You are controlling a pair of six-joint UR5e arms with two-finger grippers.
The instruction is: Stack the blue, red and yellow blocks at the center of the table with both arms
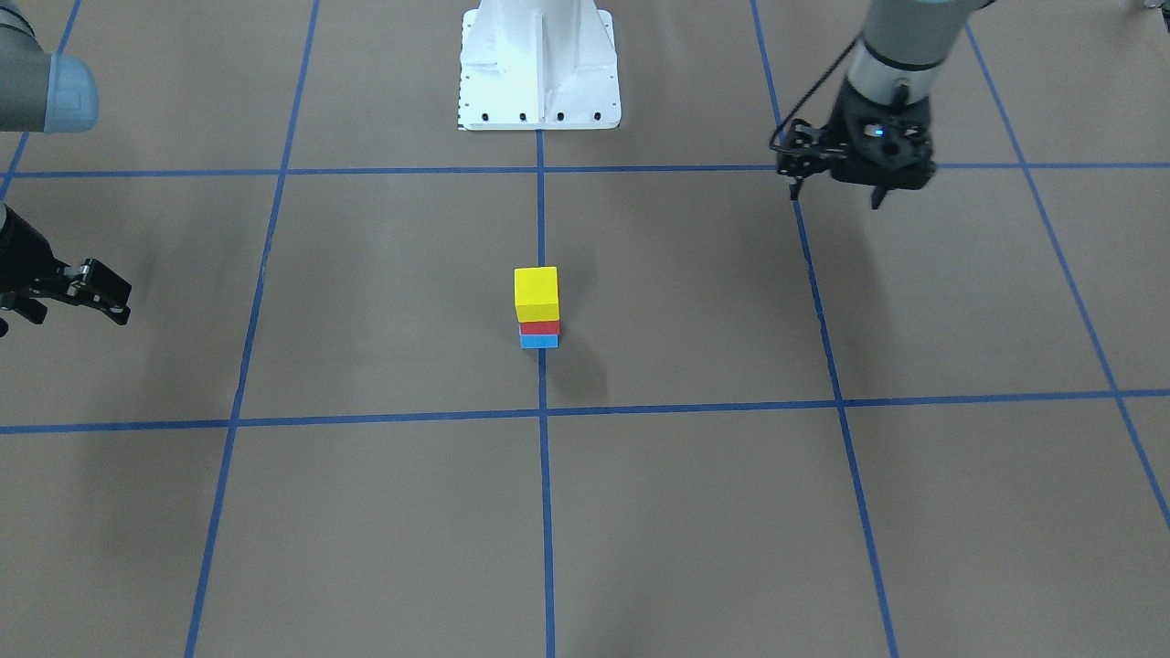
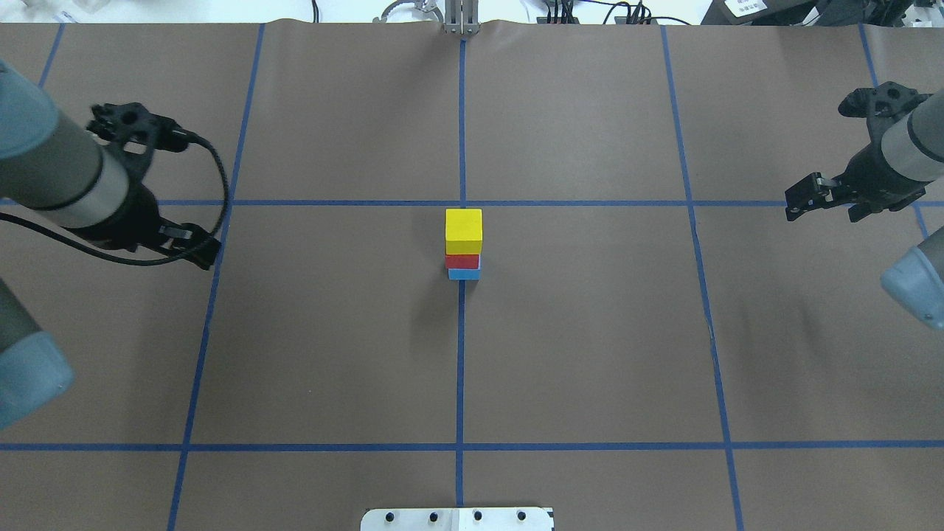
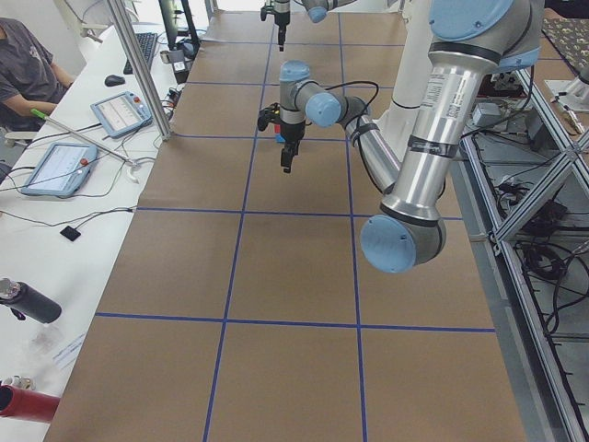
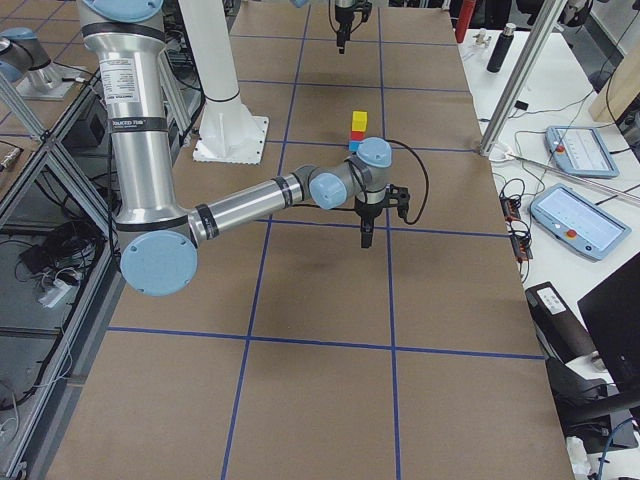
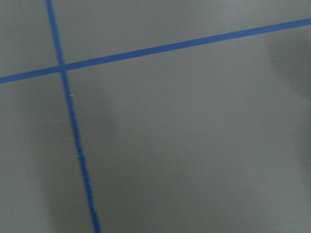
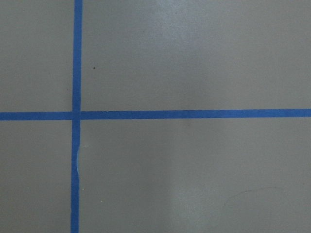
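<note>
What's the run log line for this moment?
stack: yellow cube on red cube on blue cube, centre | left gripper: fingers open | right gripper: fingers open

My overhead camera looks from 6 o'clock, front from 12, both far, sharing block stack; wrist cameras near table.

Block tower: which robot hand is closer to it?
Left. The left gripper hangs off to one side of the block tower. The right gripper hangs farther out on the opposite side.
</note>
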